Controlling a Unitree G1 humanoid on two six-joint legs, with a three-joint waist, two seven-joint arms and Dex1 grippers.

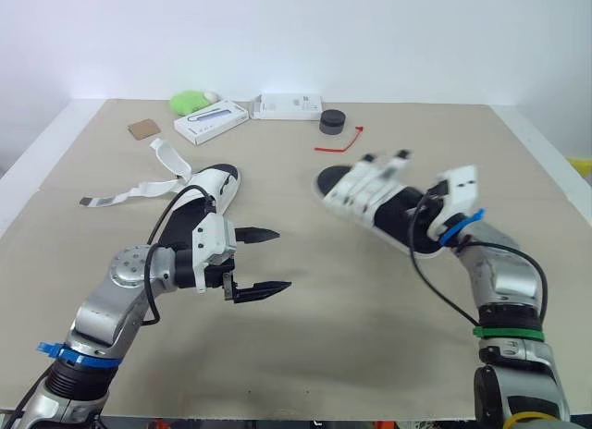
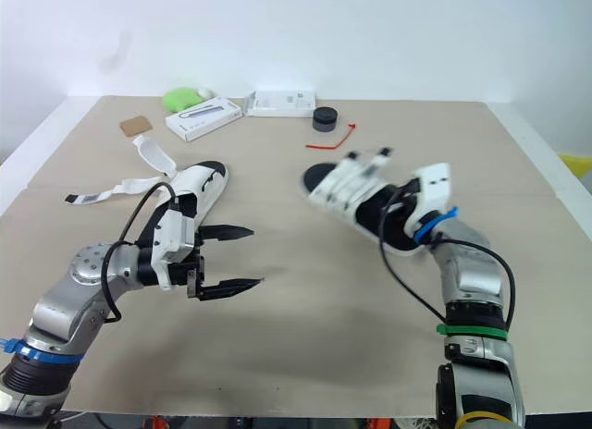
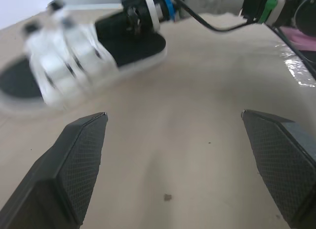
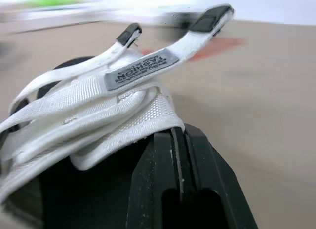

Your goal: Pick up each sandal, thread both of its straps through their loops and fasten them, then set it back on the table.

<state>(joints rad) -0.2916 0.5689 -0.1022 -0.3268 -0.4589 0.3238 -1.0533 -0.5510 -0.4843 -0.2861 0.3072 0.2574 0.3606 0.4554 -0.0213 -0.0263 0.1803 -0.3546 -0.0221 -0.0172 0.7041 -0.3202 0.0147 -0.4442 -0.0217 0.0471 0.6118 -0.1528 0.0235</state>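
A white sandal with a black footbed [image 1: 375, 200] is right of centre, its straps bunched over the front with two black-tipped ends sticking up. My right gripper [image 1: 433, 222] is shut on the rear edge of its white upper; in the right wrist view the black fingers [image 4: 177, 155] are pressed together at that edge, above the sole. A second matching sandal [image 1: 211, 190] lies on the table [image 1: 370, 337] at the left, its long white straps [image 1: 139, 184] unthreaded and spread out to the left. My left gripper [image 1: 264, 261] hovers open just in front of it, fingers pointing toward the held sandal [image 3: 74, 56].
Along the far edge are a green object [image 1: 190, 101], two white boxes [image 1: 211, 121] [image 1: 289, 105], a black round puck [image 1: 332, 122], a red tie [image 1: 340, 142] and a cardboard scrap [image 1: 143, 128]. Bare tabletop lies between the arms.
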